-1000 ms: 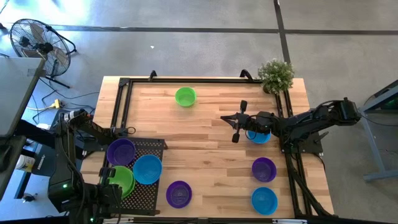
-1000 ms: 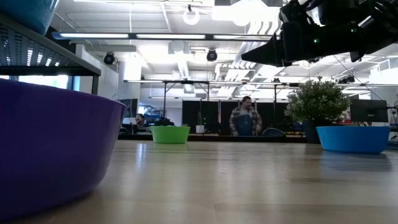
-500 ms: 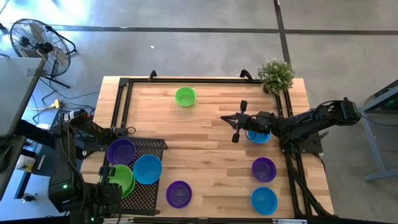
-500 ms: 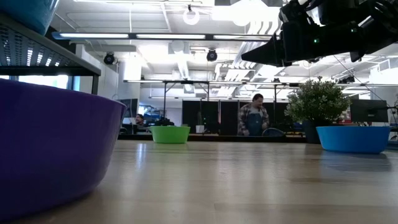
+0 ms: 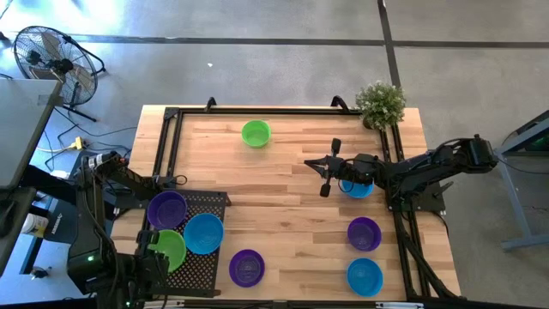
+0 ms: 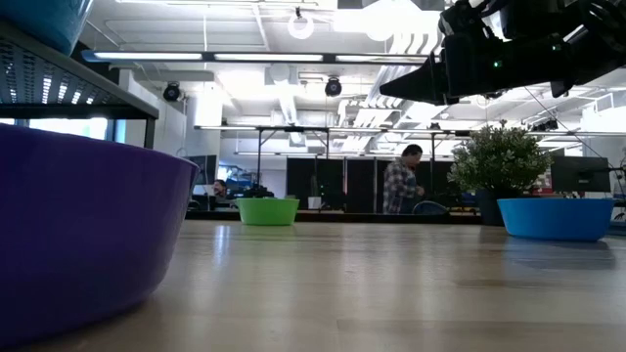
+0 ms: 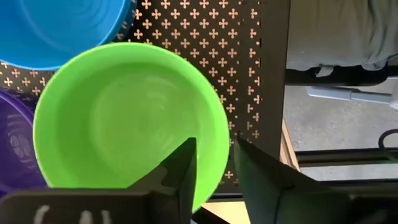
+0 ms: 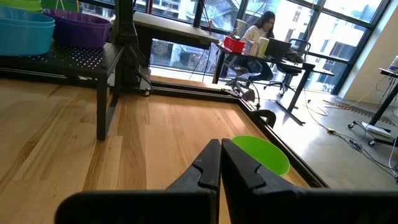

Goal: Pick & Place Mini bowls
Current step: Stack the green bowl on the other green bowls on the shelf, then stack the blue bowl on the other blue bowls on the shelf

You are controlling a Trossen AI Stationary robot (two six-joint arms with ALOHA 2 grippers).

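Bowls: three sit on the black rack (image 5: 214, 202) at the near left, purple (image 5: 166, 209), blue (image 5: 203, 233) and green (image 7: 127, 121). The left gripper (image 7: 213, 165) has just spread its fingers across the green bowl's rim, and that bowl still rests ungripped on the rack. The right gripper (image 5: 325, 174) hangs clenched and empty mid-table, over a blue bowl (image 5: 358, 189). A far green bowl (image 5: 256, 133) and three near ones remain, by my judgement.
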